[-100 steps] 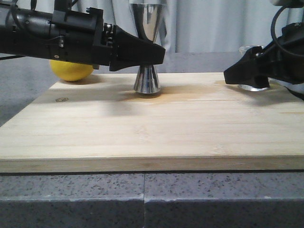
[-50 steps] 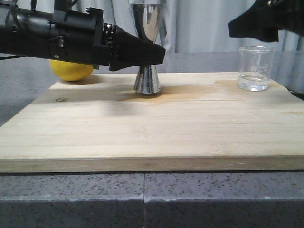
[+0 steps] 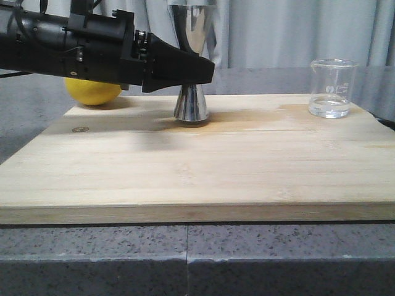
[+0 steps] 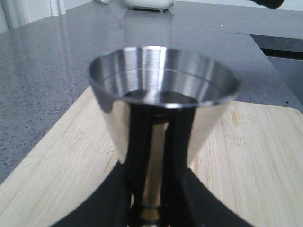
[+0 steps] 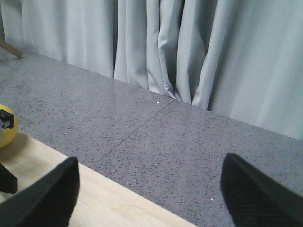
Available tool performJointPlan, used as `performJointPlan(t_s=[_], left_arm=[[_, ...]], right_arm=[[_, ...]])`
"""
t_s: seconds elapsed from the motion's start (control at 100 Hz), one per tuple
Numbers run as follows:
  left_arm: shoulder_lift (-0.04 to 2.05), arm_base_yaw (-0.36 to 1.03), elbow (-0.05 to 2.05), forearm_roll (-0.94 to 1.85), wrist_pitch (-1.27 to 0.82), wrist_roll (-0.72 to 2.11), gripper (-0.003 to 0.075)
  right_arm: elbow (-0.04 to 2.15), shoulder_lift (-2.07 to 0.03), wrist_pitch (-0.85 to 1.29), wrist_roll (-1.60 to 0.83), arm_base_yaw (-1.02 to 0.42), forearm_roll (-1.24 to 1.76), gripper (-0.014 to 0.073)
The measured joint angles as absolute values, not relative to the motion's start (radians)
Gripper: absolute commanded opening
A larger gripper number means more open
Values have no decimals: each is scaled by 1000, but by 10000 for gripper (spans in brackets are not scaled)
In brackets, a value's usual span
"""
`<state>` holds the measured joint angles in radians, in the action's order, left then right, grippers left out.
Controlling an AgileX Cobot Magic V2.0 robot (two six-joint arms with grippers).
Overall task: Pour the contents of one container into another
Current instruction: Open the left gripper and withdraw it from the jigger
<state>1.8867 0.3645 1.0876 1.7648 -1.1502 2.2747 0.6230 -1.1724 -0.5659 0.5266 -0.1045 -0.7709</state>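
Left gripper (image 3: 207, 69) is seen clamped on the narrow waist of the steel jigger (image 3: 192, 61), with the black arm reaching in from the 9 o'clock side of the front view; in the left wrist view the two dark fingers (image 4: 137, 156) are pressed against either side of the jigger's (image 4: 163, 123) gold-coloured band, so it's clenched on it, no gap to be seen. The jigger is stood upright on the wooden board (image 3: 197, 166), roughly at 12 o'clock of the board near its far edge, base flat on the wood, and the upper cup's rim is cut off by the top of the front view. Something dark is reflected down inside the cup in the wrist view, but whether any liquid is in there can't be told. Over at about 10 o'clock, just off the far corner of the board, a yellow lemon (image 3: 92, 91) is parked on the grey speckled counter (image 3: 185, 259), partly hidden behind the arm. Moving across to 2 o'clock, the small glass beaker (image 3: 333, 88) is set upright on the board near its far right corner, well apart from the jigger, faint printed marks showing on its side, nothing touching it. Right gripper (image 5: 147, 189) isn't caught by the front view at all; in its own wrist view the two black fingertips (image 5: 47, 198) are spread wide with nothing between them, only counter, board edge and grey curtain (image 5: 165, 47) showing past them, so it's released.
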Motion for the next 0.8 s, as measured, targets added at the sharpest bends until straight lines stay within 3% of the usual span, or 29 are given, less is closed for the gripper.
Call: performJointPlan(t_s=[0.8], left_arm=[[1887,365,1088,1765,-1099,2275,-11]], right_arm=[[619,-1172,-566,529,-104,-771,555]])
